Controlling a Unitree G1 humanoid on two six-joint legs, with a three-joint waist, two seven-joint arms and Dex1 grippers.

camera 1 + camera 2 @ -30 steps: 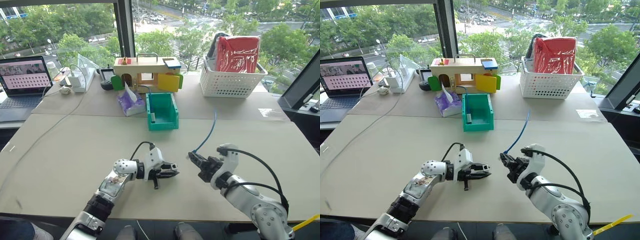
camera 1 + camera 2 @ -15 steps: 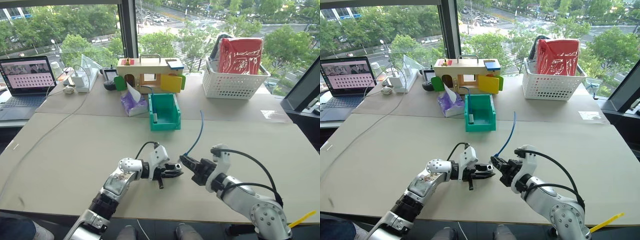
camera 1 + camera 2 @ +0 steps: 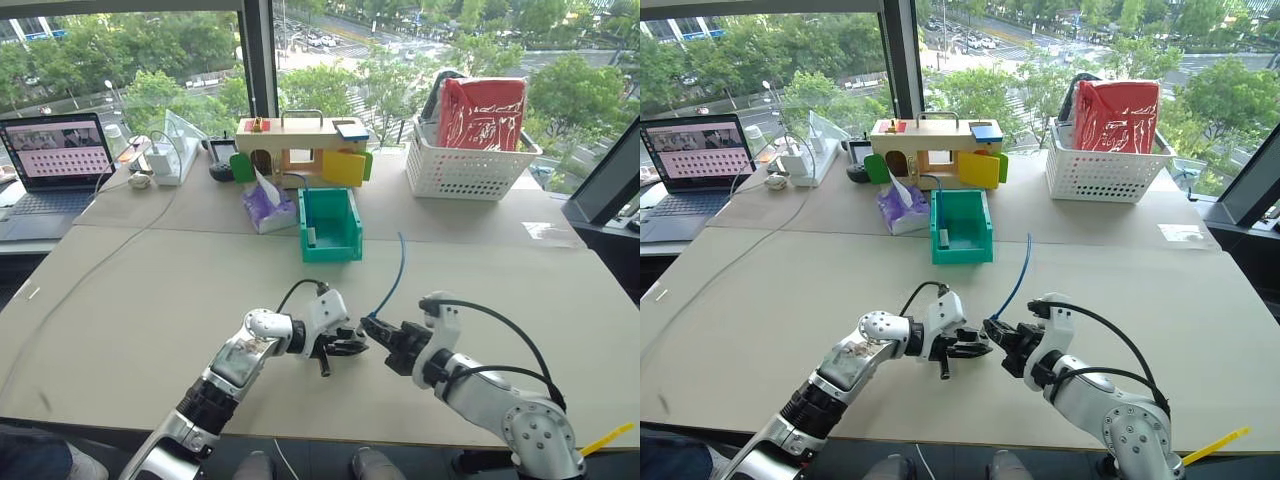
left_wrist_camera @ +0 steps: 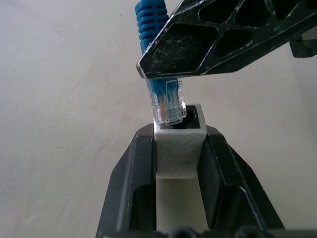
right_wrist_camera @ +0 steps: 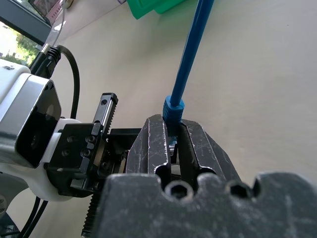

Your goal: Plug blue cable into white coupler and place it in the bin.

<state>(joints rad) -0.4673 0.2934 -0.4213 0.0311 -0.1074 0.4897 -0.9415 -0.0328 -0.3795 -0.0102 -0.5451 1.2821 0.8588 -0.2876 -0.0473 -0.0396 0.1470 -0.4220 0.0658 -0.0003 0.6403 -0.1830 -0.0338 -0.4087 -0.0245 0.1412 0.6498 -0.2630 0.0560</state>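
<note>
Left eye view: bin [image 3: 331,224] holds small item.

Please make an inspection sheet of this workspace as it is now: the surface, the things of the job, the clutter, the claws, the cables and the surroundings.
Surface: beige table, bare around the arms.
Job's things: blue cable rises from the right claw; its clear plug sits at the socket mouth of the white coupler, not fully in. Teal bin stands farther back, a small white item inside.
Clutter: purple tissue pack, wooden toy house, white basket holding a red bag.
Claws: left claw shut on the coupler; right claw shut on the cable behind the plug.
Cables: long grey-white cord across the table's left side.
Surroundings: open laptop, windows, trees outside.
</note>
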